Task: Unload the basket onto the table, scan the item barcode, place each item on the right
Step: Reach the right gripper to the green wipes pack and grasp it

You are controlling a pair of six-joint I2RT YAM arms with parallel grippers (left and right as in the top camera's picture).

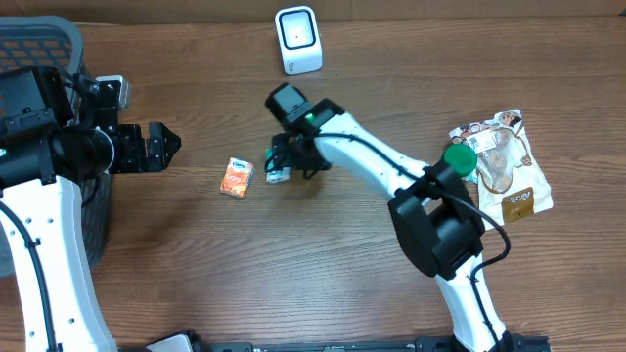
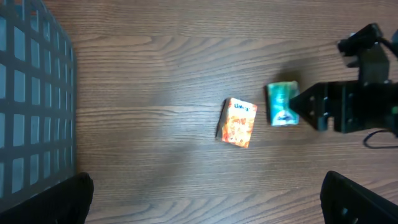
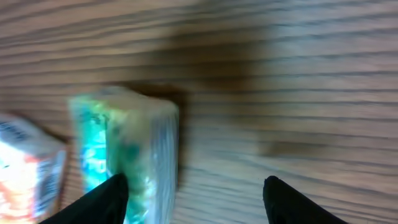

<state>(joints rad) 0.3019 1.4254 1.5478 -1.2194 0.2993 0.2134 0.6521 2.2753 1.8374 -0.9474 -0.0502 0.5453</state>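
Right gripper: you see its two fingers standing apart with nothing clamped. One finger overlaps the near face of the teal pack, and the other stands clear of it over bare wood.
Teal pack: this lies on the bench about midway between the left and right edges, partly inside the finger gap. Its print is too blurred for you to read.
Orange carton: it lies flat just beside the teal pack, on the side toward the left arm. The left wrist view shows you a thin strip of wood between the two.
Left gripper: the jaws are spread wide and hold nothing. It sits toward the left edge of the bench, pointing at the orange carton and well apart from it.
Scanner: the white unit stands at the middle of the far edge, well apart from the teal pack.
Snack bag: it lies flat toward the right edge. A green round piece shows at its inner side, and you cannot tell what that belongs to.
Mesh basket: the grey basket sits at the far left corner, beside the left arm.
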